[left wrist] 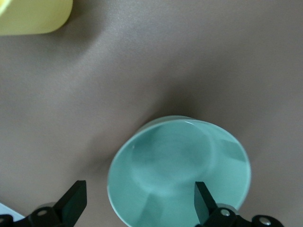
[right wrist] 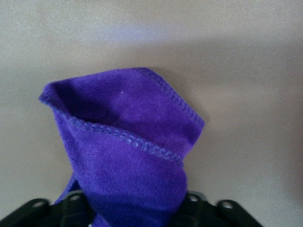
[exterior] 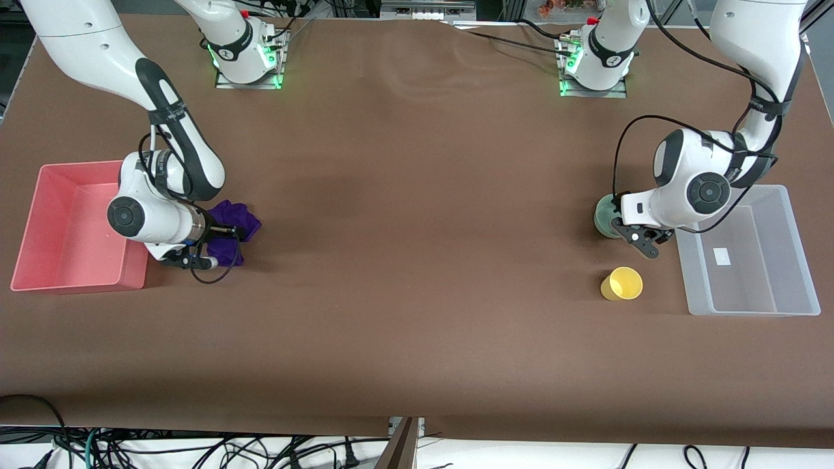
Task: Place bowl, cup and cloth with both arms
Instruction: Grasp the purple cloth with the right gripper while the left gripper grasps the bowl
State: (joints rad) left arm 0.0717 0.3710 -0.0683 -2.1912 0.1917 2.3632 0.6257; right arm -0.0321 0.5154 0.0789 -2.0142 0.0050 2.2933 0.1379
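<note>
Meanwhile, nothing has reached a container: the pink tray [exterior: 39, 215] at the right arm's end of the table and the clear bin [exterior: 791, 260] at the left arm's end both show bare floors. All three items remain on the brown table [exterior: 417, 228], so by the look of it the whole placing job lies ahead.

The right gripper [exterior: 215, 244] sits low beside the pink tray with the purple cloth [right wrist: 123, 151] bunched between its jaws; the fabric rises out of the gap in the right wrist view, yet whether the jaws have clenched on it cannot be told.

The left gripper [left wrist: 137, 205] hovers with jaws spread wide over the mint-green bowl [left wrist: 177, 175], one finger inside the rim and the other outside it, neither visibly touching. The bowl stands upright on the table beside the clear bin. The yellow cup [exterior: 622, 283] stands apart from those jaws, untouched, nearer the front camera than the bowl.
</note>
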